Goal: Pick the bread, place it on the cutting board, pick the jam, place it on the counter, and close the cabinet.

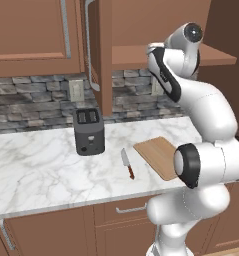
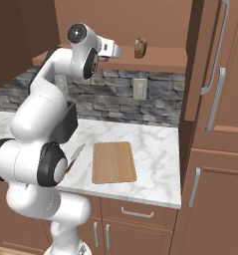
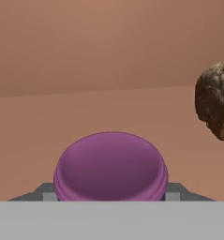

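Gripper (image 3: 111, 197) fingers are seen as small dark tips on either side of the jam (image 3: 111, 166) in the hand view, and they appear pressed against its sides, so the jam seems to be clamped between them. From this close, the jam is shown as a squat rounded purple form with a smooth domed top shaded from magenta to a paler lilac. It is held just above the brown wooden shelf (image 3: 85, 117) inside the cabinet (image 1: 98, 55), whose door is swung open. The bread (image 3: 216, 101) is seen to the right of the jam on the same shelf, well apart from it, as a dark-brown crusty lump with tan mottling; in the right base view it (image 2: 140, 48) is shown standing on the shelf beyond the hand. The cutting board (image 2: 113, 162), a light tan wooden rectangle with rounded corners, lies flat and bare on the white marble desk (image 1: 41, 165). A knife (image 1: 127, 163) is laid between the board and a dark toaster (image 1: 88, 131)
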